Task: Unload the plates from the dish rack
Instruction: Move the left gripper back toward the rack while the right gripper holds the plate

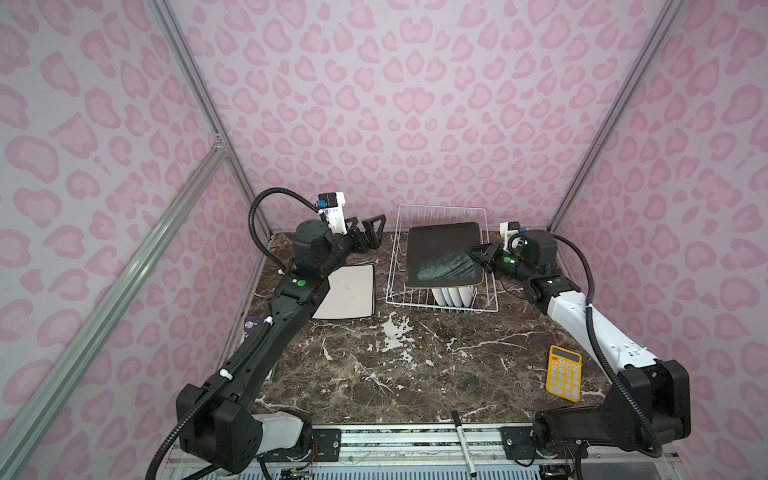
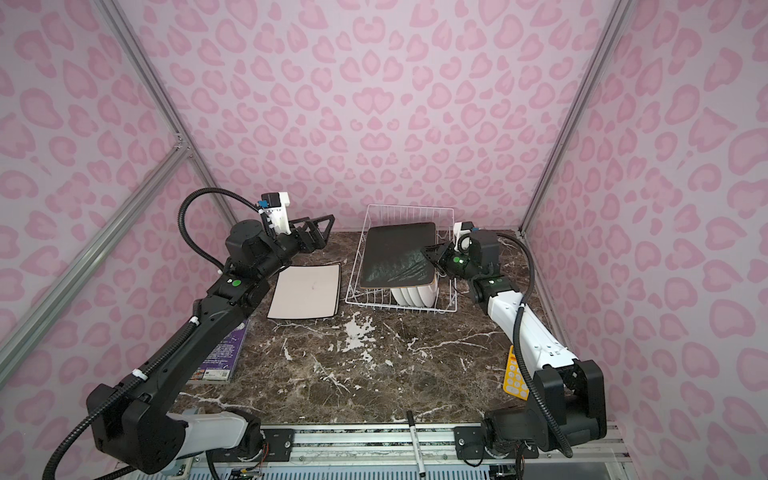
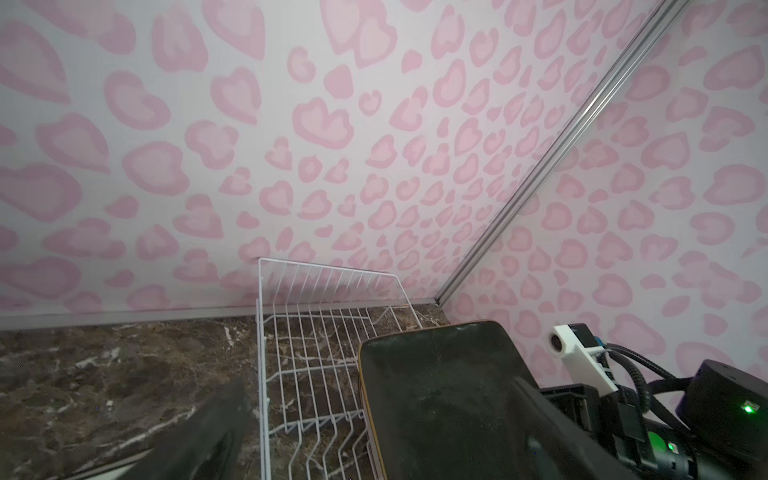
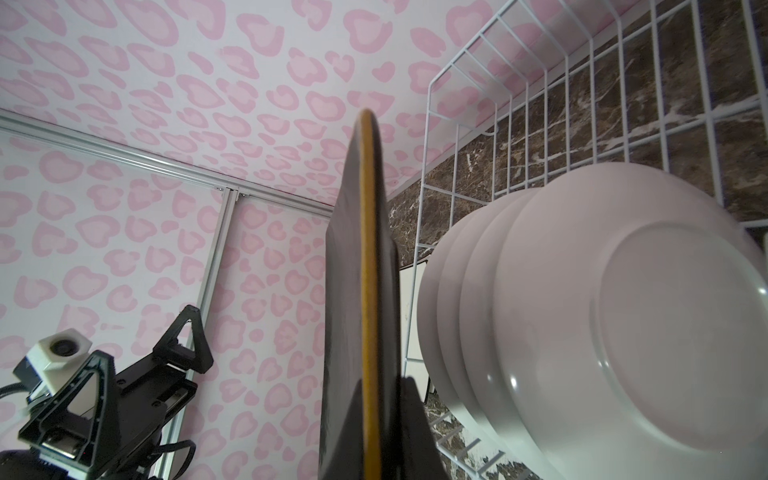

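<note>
A robot-lab booth — pink heart-print walls (image 1: pixel 415 104) on aluminium framing (image 1: pixel 108 301) around a marble-look bench (image 1: pixel 415 374), two robot arms (image 1: pixel 266 345) mounted on a rail (image 1: pixel 415 436).

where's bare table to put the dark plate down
Widest bare marble lies in front of the dish rack, between the white square plate and the yellow calculator. Crowded: round plates fill the middle of the rack's near side, and the left arm overhangs the marble's left edge.
</note>
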`<state>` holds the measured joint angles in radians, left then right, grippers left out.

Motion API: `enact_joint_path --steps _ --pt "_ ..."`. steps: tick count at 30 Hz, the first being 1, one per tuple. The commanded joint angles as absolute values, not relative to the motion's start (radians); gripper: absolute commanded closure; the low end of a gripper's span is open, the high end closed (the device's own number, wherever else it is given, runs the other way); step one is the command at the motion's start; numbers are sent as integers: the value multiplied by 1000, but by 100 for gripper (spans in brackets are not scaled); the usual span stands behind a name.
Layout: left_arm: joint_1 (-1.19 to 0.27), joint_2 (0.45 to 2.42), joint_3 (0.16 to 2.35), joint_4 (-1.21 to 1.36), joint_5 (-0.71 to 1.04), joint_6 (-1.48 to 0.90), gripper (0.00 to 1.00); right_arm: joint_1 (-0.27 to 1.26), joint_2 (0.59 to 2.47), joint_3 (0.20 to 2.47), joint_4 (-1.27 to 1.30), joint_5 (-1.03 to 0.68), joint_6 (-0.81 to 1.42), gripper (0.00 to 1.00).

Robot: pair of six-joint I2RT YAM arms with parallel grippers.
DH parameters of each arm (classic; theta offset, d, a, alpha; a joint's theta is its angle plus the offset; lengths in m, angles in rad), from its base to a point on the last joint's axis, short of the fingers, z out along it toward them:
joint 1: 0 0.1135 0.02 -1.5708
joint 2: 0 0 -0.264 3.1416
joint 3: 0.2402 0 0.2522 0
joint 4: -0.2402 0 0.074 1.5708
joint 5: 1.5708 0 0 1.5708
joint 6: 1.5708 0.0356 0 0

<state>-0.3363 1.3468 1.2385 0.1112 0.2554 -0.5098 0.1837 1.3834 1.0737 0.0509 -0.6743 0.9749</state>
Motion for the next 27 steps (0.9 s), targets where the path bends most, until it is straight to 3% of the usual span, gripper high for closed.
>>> enact_joint_path --steps 1,16,27 --pt "-321 1396 1283 -5 303 -633 2 188 1373 1078 202 -721 974 100" --pt "-297 1682 1405 -16 692 -846 3 192 1381 1069 207 -735 966 100" --pt "-329 1746 1406 -21 863 -839 10 193 1403 1055 251 -738 989 100"
